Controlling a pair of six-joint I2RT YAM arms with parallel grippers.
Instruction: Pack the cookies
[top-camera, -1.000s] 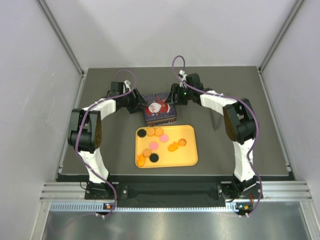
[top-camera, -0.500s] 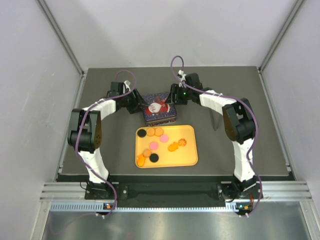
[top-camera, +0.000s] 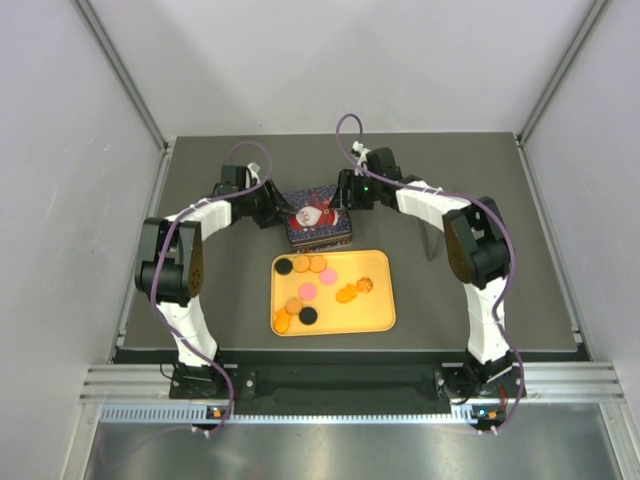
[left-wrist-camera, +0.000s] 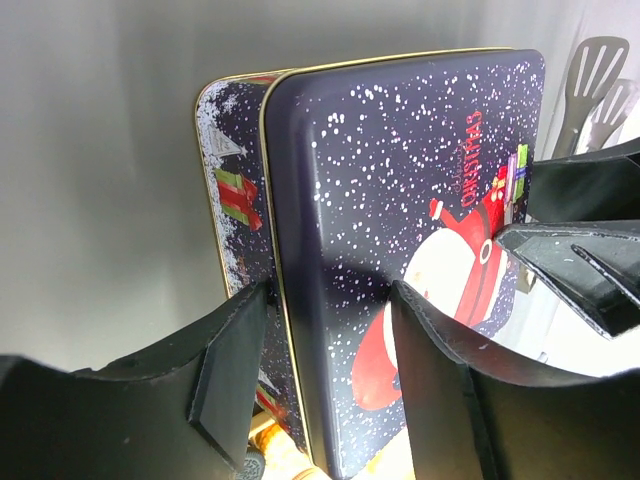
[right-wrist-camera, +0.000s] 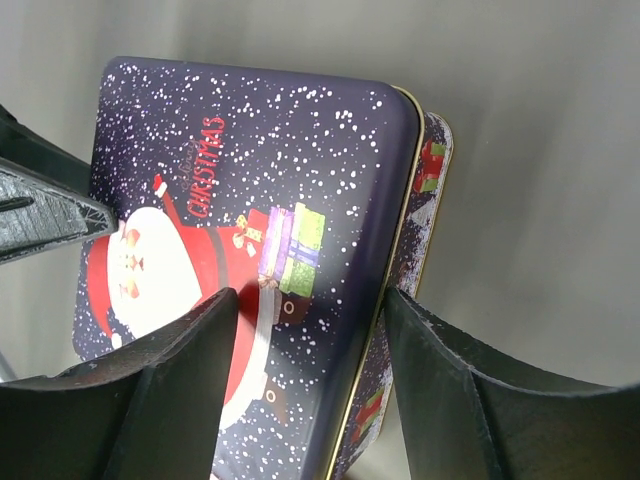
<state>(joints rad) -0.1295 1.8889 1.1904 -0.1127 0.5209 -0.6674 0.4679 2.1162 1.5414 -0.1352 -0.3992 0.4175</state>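
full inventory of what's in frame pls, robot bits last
tin: one, dark blue with a Santa lid, lid on, on the table just behind the tray
tray: one, yellow, mid-table, nearer the arm bases
cookies: about ten; mostly orange or tan, two pink, two black; loose on the tray, mainly its left half
slotted tool: one, grey, beyond the tin in the left wrist view; type unclear
table: one, dark grey
left gripper: black, open, straddling the tin's left edge
right gripper: black, open, straddling the tin's right edge

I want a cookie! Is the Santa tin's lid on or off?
On. The lid covers the tin in both wrist views; its inside is hidden.
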